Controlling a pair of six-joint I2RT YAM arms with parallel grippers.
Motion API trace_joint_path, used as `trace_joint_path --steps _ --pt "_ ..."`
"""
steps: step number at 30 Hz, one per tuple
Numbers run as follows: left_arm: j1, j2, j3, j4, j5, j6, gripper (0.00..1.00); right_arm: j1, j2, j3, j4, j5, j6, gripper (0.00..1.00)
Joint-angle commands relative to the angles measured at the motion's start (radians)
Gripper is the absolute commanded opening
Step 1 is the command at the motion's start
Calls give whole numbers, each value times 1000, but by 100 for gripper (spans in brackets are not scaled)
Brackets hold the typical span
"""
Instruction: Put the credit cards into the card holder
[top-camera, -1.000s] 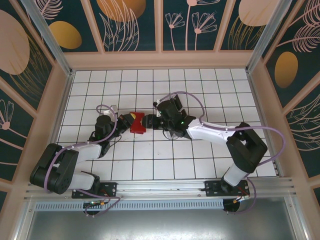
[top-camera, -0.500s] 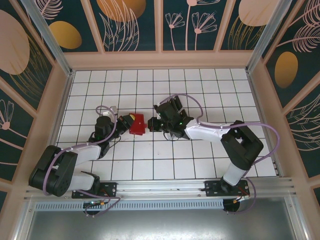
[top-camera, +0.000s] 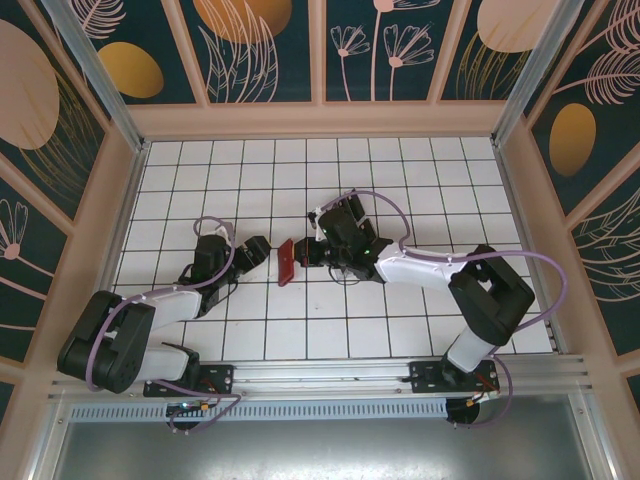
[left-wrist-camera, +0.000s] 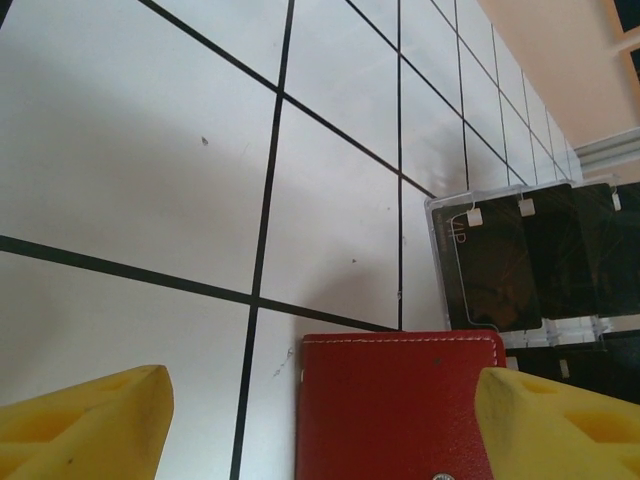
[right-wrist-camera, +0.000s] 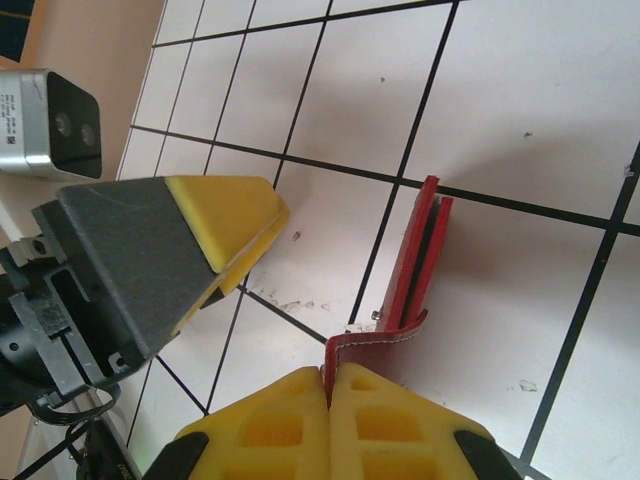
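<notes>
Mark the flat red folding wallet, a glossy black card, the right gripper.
red wallet (right-wrist-camera: 408, 255): right wrist view, raised cover.
black card (left-wrist-camera: 495, 270): left wrist view, front face.
right gripper (right-wrist-camera: 325, 378): right wrist view, between fingertips.

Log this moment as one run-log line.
left hand: open, facing card holder | right hand: shut on card holder flap | card holder: on edge, nearly closed | credit cards: in clear rack

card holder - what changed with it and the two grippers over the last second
The left gripper let go of the card holder, opened and drew back slightly to the left. The right gripper closed on one flap and now holds it alone. Seen from above, the holder has turned from face-up to nearly edge-on. Nothing else visibly moved.
</notes>
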Motion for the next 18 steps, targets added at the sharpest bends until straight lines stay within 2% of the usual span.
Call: trace_joint_path --steps 1,18 --pt "3 -21 28 -18 22 35 80 8 -43 6 39 -23 12 0" --pt "3 -21 53 -11 83 18 81 12 -45 -16 49 -11 25 0"
